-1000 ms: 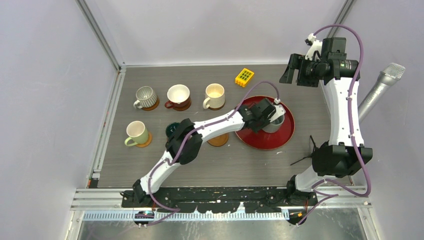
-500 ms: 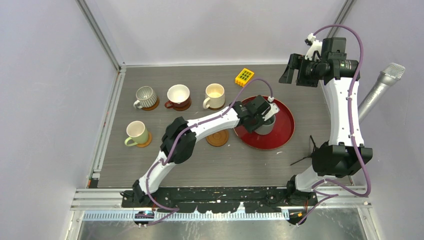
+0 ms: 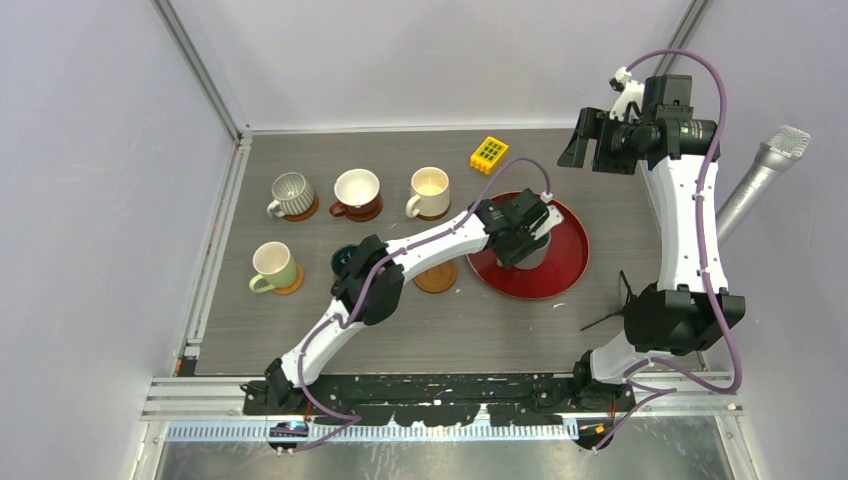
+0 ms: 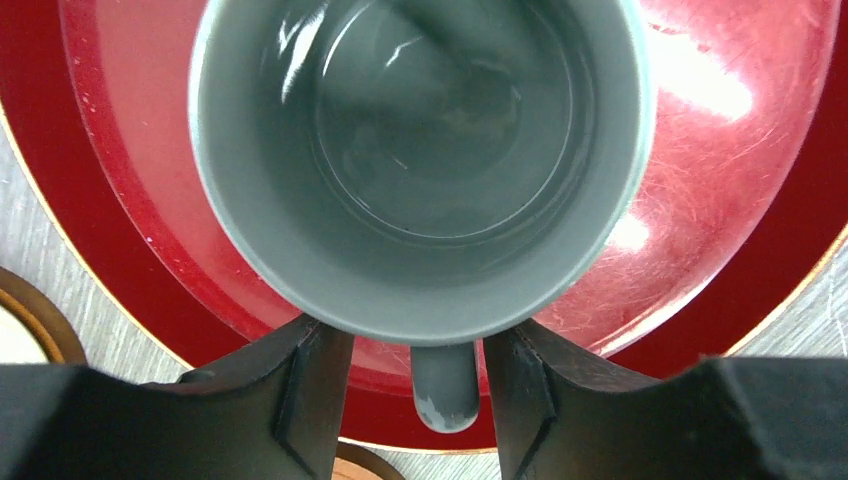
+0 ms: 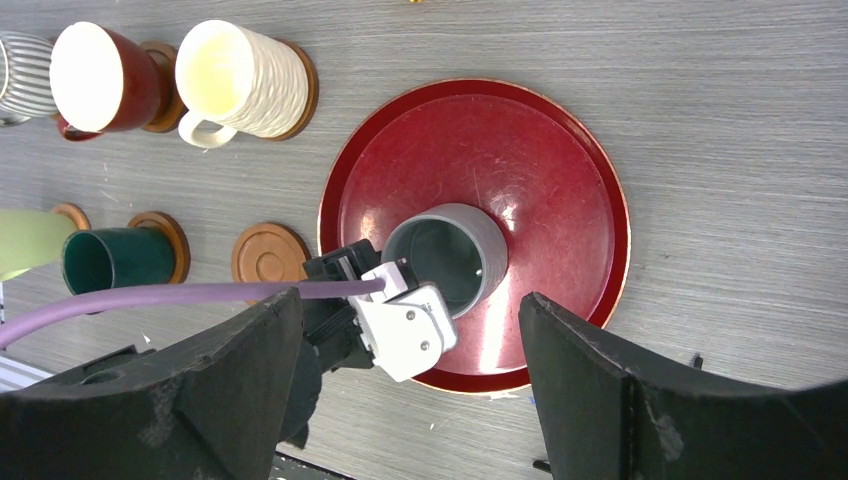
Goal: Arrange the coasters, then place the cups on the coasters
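Left gripper [image 4: 415, 350]: fingers are parting from shut, now straddling the handle of the grey mug [image 4: 420, 170].
Right gripper [image 3: 588, 140]: hanging open, empty.
Meaning: probably lining up a grasp; the bare coaster [image 3: 436, 277] is waiting.

A robotics lab's enclosed test cell: plain pale walls [image 3: 430, 60] and aluminium frame posts [image 3: 200, 70] are boxing in a grey wood-grain table [image 3: 400, 335], while the white left arm [image 3: 430, 243] and right arm [image 3: 685, 230], trailing purple cables [image 3: 721, 95], are standing bolted to a black mounting rail [image 3: 440, 388] along the table's near edge.
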Controlling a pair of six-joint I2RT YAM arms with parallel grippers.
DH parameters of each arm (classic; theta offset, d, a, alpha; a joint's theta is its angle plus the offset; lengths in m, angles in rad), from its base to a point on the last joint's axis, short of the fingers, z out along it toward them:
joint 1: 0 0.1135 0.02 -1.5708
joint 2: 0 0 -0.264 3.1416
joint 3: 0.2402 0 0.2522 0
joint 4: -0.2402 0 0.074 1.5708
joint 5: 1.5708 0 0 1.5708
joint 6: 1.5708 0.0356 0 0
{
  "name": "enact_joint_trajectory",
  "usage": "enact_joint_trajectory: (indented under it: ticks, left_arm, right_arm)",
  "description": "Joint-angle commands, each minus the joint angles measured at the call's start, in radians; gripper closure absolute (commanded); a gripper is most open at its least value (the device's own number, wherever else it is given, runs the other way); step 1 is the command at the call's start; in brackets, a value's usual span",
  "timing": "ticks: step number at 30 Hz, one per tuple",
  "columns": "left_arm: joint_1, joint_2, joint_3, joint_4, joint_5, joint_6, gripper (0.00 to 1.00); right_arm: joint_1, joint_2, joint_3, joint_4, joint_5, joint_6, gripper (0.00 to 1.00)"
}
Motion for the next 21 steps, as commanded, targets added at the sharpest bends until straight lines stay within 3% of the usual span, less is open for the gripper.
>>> enact_joint_trajectory:
  ticks: [1, 8, 16, 19, 21]
  left_arm:
    - [0.002, 0.005, 0.027, -0.024, 0.004, -0.022, 0.47]
    - [0.023, 0.049, 0.09, -0.028, -0.004, -0.038, 0.51]
    - [0.03, 0.001, 0.041, 0.063, 0.007, -0.028, 0.8]
    - [0.03, -0.038, -0.007, 0.12, -0.002, -0.018, 0.98]
    - [0.03, -0.061, -0.026, 0.148, -0.008, -0.015, 1.0]
  right_arm:
    - [-0.006, -0.026, -0.001, 0.004, -0.003, -0.002, 0.17]
    - [-0.007, -0.031, -0.003, -0.003, 0.005, -0.009, 0.16]
    - [-0.007, -0.025, 0.006, -0.004, 0.002, -0.009, 0.17]
    - [-0.007, -0.023, 0.013, -0.005, 0.005, -0.009, 0.17]
    - [-0.007, -0.025, 0.016, -0.004, 0.008, -0.014, 0.17]
